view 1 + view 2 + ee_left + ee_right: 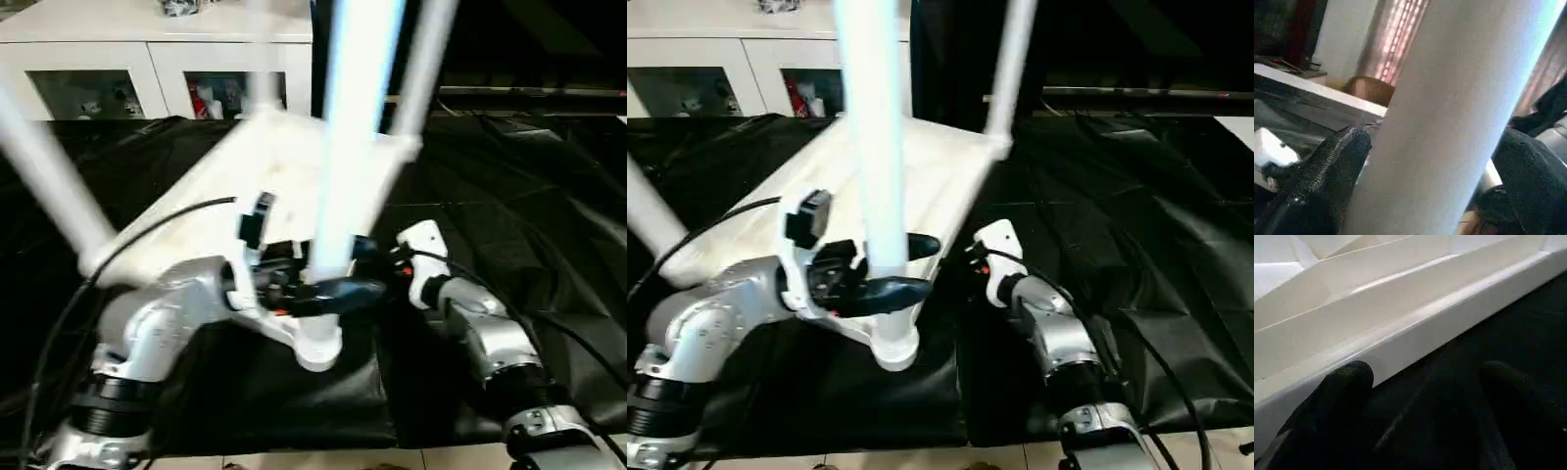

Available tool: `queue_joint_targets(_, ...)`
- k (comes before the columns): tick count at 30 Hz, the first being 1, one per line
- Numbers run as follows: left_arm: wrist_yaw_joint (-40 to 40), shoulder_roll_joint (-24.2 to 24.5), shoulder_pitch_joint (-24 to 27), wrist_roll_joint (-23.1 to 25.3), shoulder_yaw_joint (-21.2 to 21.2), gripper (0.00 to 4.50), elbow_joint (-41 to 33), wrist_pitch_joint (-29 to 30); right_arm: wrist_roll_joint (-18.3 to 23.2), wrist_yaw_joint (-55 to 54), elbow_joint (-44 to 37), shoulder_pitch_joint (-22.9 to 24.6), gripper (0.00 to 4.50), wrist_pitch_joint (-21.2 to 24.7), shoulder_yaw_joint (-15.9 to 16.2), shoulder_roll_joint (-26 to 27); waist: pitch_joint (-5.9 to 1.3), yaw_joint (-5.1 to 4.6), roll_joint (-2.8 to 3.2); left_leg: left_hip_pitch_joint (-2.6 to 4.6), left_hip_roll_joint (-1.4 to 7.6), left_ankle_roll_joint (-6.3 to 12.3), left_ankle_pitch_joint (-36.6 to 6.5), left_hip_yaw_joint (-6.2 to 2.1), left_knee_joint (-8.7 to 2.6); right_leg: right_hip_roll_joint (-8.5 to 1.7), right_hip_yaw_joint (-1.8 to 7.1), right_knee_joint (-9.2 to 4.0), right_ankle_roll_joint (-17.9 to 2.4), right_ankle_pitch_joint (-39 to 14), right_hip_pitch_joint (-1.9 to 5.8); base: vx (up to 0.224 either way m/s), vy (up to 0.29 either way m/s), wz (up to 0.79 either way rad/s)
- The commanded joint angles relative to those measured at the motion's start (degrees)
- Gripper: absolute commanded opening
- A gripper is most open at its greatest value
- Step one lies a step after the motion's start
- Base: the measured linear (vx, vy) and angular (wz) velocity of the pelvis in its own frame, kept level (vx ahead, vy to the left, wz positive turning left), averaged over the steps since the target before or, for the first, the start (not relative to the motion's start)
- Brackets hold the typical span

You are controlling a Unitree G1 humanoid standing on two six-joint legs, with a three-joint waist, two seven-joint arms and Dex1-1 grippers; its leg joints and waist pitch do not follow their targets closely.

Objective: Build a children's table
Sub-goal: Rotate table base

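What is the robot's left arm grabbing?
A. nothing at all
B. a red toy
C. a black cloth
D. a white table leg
D: the left gripper has its jaws closed around the white table leg standing in the near corner of the upside-down tabletop, with a black finger on each side of the tube in the left wrist view.

I see the black-covered desk (1176,225) with its creased cloth; beyond its far edge stands a white cabinet (147,59), small items behind its glass doors.

White tabletop (921,166) on black-covered table (1136,255)
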Motion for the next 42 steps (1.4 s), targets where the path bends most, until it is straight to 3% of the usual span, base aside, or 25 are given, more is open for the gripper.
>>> queue_joint_targets(1, 3.82, -0.63, -2.53, 7.48, -2.05, 4.46, 4.21, -6.24, -0.58, 1.00, 1.11, -2.23, 4.04, -1.77, 1.81, 1.76, -3.49, 0.34, -0.46, 1.16, 1.38, 0.59, -13.74, -0.73, -3.96, -1.81, 1.50, -3.98, -12.35, -14.42, 2.53, 0.000, 0.000, 0.00)
queue_joint_targets(8, 10.00, -0.85, -5.76, 16.73, -3.71, 4.46, 11.72, -14.63, -1.08, -1.64, 4.66, -4.48, 4.04, -3.42, -0.20, 0.14, -3.66, 0.38, -0.27, 1.08, 1.35, 0.45, -12.91, -0.68, -3.80, -1.88, 1.45, -3.80, -12.73, -12.68, 2.57, 0.000, 0.000, 0.00)
queue_joint_targets(9, 12.43, -0.89, -6.92, 19.76, -4.38, 4.46, 14.35, -17.15, -0.61, -2.19, 5.15, -5.01, 4.04, -3.81, -1.49, -0.78, -3.64, 0.49, -0.01, 1.14, 1.39, 0.48, -13.34, -0.72, -3.84, -1.86, 1.43, -3.84, -12.92, -12.58, 2.53, 0.000, 0.000, 0.00)
queue_joint_targets(13, 17.39, -2.05, -9.26, 26.28, -5.42, 4.46, 21.39, -23.82, 0.64, -2.56, 6.46, -6.29, 4.04, -4.52, -4.68, -3.43, -3.64, 0.72, -0.07, 1.21, 1.32, -0.01, -15.15, -0.79, -3.87, -1.89, 1.35, -4.18, -11.98, -15.12, 2.58, 0.000, 0.000, 0.00)
queue_joint_targets(17, 19.13, -4.37, -10.65, 27.15, -4.91, 4.46, 24.82, -27.34, 1.61, -0.99, 6.05, -6.22, 4.04, -4.82, -6.57, -6.51, -3.91, 1.37, -0.01, 1.07, 1.24, 0.51, -13.74, -0.72, -3.59, -1.91, 1.27, -3.95, -12.81, -12.19, 2.76, 0.000, 0.000, 0.00)
queue_joint_targets(20, 16.38, -5.49, -10.32, 25.37, -4.87, 4.46, 24.82, -27.68, 2.43, 0.77, 5.09, -5.50, 4.04, -4.98, -7.13, -8.03, -4.10, 1.44, 0.03, 0.93, 1.25, 1.45, -12.68, -0.70, -3.44, -1.96, 1.16, -3.77, -14.16, -9.83, 2.88, 0.000, 0.000, 0.00)
queue_joint_targets(22, 10.46, -5.12, -9.00, 22.56, -5.80, 4.46, 23.53, -25.83, 3.48, 5.24, 1.57, -3.29, 4.04, -4.39, -7.01, -10.06, -4.13, 1.73, 0.00, 0.82, 1.32, 3.01, -11.33, -0.61, -3.29, -1.94, 1.18, -3.46, -15.62, -6.85, 2.99, 0.000, 0.000, 0.00)
queue_joint_targets(27, 3.61, -0.48, -9.09, 25.81, -8.34, 4.46, 28.05, -28.27, 4.62, 15.29, -6.74, 2.39, 4.04, -2.69, -4.20, -14.55, -3.96, 2.18, 0.32, 0.79, 1.58, 4.74, -11.64, -0.60, -3.40, -1.72, 0.94, -3.51, -15.52, -7.26, 3.13, 0.000, 0.000, 0.00)
queue_joint_targets(31, 0.41, 3.28, -11.45, 30.19, -9.30, 4.46, 34.67, -32.50, 5.49, 20.22, -11.02, 5.24, 4.04, -1.12, -2.98, -17.66, -3.79, 2.35, 0.55, 0.99, 1.60, 3.25, -14.21, -0.74, -3.67, -1.97, 1.03, -3.89, -14.07, -12.41, 2.88, 0.000, 0.000, 0.00)
queue_joint_targets(32, -0.26, 4.01, -11.94, 30.88, -9.55, 4.19, 35.82, -33.07, 5.49, 20.80, -11.69, 5.59, 4.04, -0.93, -2.72, -18.17, -3.79, 2.35, 0.55, 0.99, 1.60, 3.25, -14.21, -0.74, -3.67, -1.97, 1.03, -3.89, -14.07, -12.41, 2.88, 0.000, 0.000, 0.00)
queue_joint_targets(35, -3.20, 6.57, -14.12, 32.60, -10.73, 4.11, 39.78, -33.65, 5.64, 23.08, -14.29, 6.66, 4.04, 0.15, -2.20, -19.80, -3.60, 2.58, 0.78, 1.33, 1.66, 1.76, -16.48, -0.80, -3.94, -2.09, 1.12, -4.28, -13.48, -15.79, 2.50, 0.000, 0.000, 0.00)
queue_joint_targets(38, -4.48, 7.68, -15.62, 33.78, -11.56, 3.67, 42.23, -34.99, 5.89, 24.82, -16.37, 7.42, 4.04, 1.54, -1.95, -20.84, -3.63, 2.86, 0.76, 1.31, 1.73, 1.50, -16.48, -0.87, -4.02, -2.13, 1.20, -4.20, -13.35, -15.13, 2.56, 0.000, 0.000, 0.00)
queue_joint_targets(41, -8.21, 8.26, -19.71, 36.49, -12.37, 3.60, 49.24, -39.14, 7.71, 30.16, -23.36, 10.05, 4.04, 5.30, -0.30, -24.41, -3.65, 3.16, 0.78, 1.14, 1.67, 2.22, -15.09, -0.82, -3.87, -2.14, 1.23, -4.05, -14.27, -12.45, 2.72, 0.000, 0.000, 0.00)
queue_joint_targets(42, -8.21, 8.26, -19.71, 36.49, -12.37, 3.32, 49.24, -39.14, 7.71, 30.16, -23.36, 10.05, 4.04, 5.30, -0.30, -24.41, -3.85, 3.56, 0.81, 1.23, 1.78, 2.60, -14.19, -0.82, -3.75, -2.24, 1.25, -3.83, -14.27, -10.98, 2.82, 0.000, 0.000, 0.00)
